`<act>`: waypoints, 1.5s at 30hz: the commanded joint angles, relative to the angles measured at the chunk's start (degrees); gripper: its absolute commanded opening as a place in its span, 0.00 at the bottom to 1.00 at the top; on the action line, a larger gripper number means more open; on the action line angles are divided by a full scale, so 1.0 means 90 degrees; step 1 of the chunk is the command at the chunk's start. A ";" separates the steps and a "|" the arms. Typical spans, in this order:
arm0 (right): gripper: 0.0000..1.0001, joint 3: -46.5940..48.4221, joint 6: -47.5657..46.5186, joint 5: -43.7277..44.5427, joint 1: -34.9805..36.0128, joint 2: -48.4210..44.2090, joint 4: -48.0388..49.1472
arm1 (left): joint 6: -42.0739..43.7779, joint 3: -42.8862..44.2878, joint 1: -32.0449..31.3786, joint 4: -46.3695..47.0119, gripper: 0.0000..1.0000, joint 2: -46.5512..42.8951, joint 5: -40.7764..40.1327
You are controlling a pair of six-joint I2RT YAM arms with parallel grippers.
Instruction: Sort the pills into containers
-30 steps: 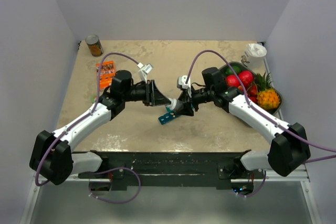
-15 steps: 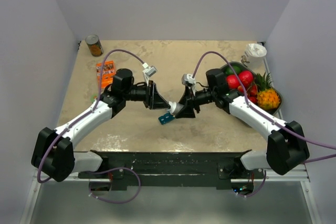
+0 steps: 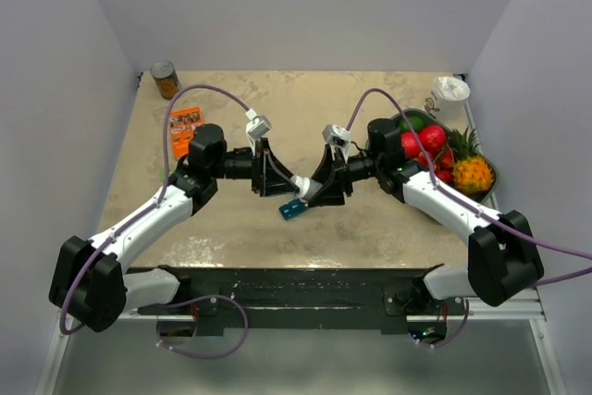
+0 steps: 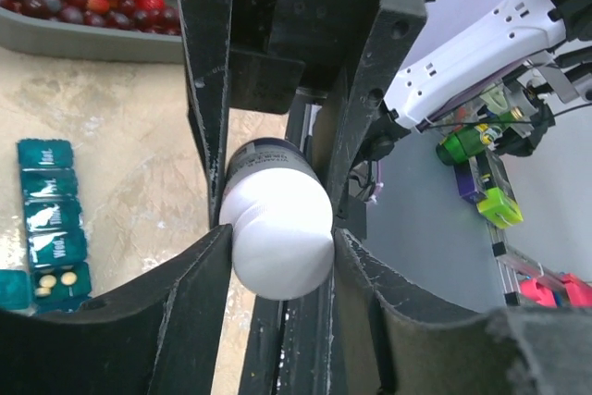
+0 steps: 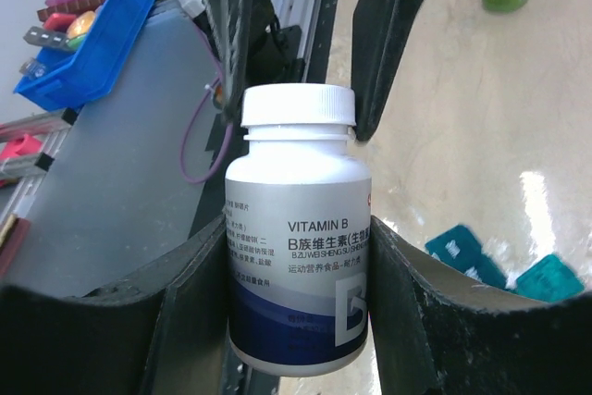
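Observation:
A white and blue vitamin B bottle (image 5: 298, 265) with a white cap (image 5: 298, 105) is held off the table between the two arms (image 3: 301, 182). My right gripper (image 5: 298, 228) is shut on the bottle's body; it also shows in the top view (image 3: 316, 188). My left gripper (image 4: 280, 238) faces it (image 3: 276, 177), with its fingers opening on either side of the cap (image 4: 280, 228). The teal pill-organiser strip (image 3: 293, 209) lies on the table just below them. In the left wrist view (image 4: 44, 219) one open compartment holds two small yellow pills (image 4: 55, 279).
A grey fruit tray (image 3: 483, 193) stands at the right edge, with a white container (image 3: 450, 90) behind it. An orange packet (image 3: 187, 127) and a can (image 3: 166, 80) are at the far left. The table's near edge lies just below the organiser.
Both wrists have rolled while staying joined at the bottle. The left arm's elbow has drawn a little to the left. The organiser has not moved.

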 commanded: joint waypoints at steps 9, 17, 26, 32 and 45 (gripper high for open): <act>0.00 0.0350 -0.0462 -0.0161 0.0098 -0.0184 0.0671 | 0.0365 0.0099 -0.0176 -0.0462 0.70 -0.0240 0.0075; 0.00 0.0409 -0.0716 -0.0073 0.0098 -0.0204 0.0389 | 0.0443 0.0275 -0.0137 -0.0754 0.83 -0.0582 -0.0169; 0.00 0.0516 -0.1399 0.0219 0.0098 -0.0341 -0.0264 | 0.1107 0.0294 0.0146 -0.2404 0.99 -0.1314 -0.0588; 0.00 0.0721 -0.2268 0.0522 0.0108 -0.0458 -0.1096 | 0.0300 0.0148 0.0215 -0.2339 0.99 -0.1833 -0.1564; 0.00 0.0887 -0.3323 0.2484 0.0273 -0.0732 -0.1790 | -0.2213 0.0673 -0.0214 -0.1749 0.88 -0.1023 -0.2854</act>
